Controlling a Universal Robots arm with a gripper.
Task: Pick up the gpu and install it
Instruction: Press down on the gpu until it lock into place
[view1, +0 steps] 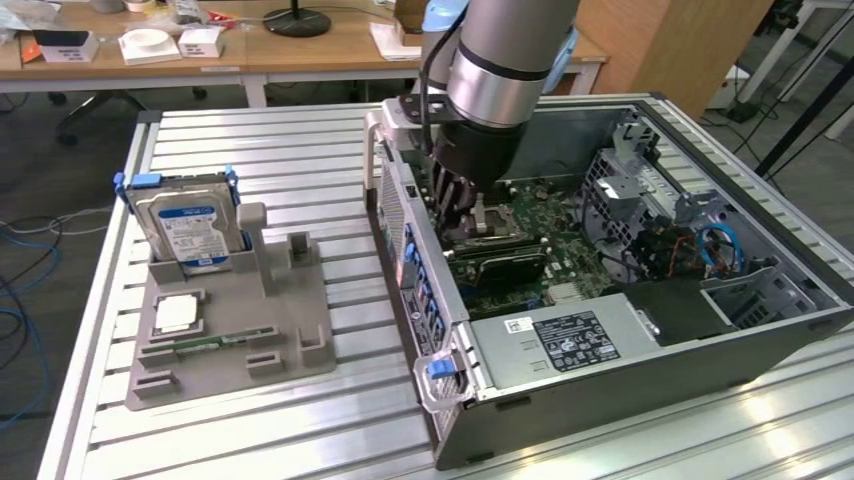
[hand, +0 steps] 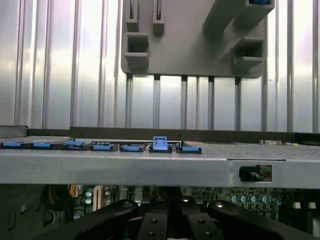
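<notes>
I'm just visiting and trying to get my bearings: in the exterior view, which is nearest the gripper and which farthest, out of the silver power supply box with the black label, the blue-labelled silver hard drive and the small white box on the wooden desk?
From the gripper, inside the open computer case:
1. Silver power supply box with black label, in the case's near corner.
2. Blue-labelled silver hard drive, upright in the grey holder, on the exterior view's left.
3. Small white box, on the wooden desk behind.

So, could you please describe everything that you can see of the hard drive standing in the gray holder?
The hard drive is a silver metal box with a blue and white label on its broad face. Blue plastic rails run along both of its side edges. It stands upright on one short end in a slot of the gray holder, on the exterior view's left, well apart from the computer case. Only the holder touches it.
</notes>
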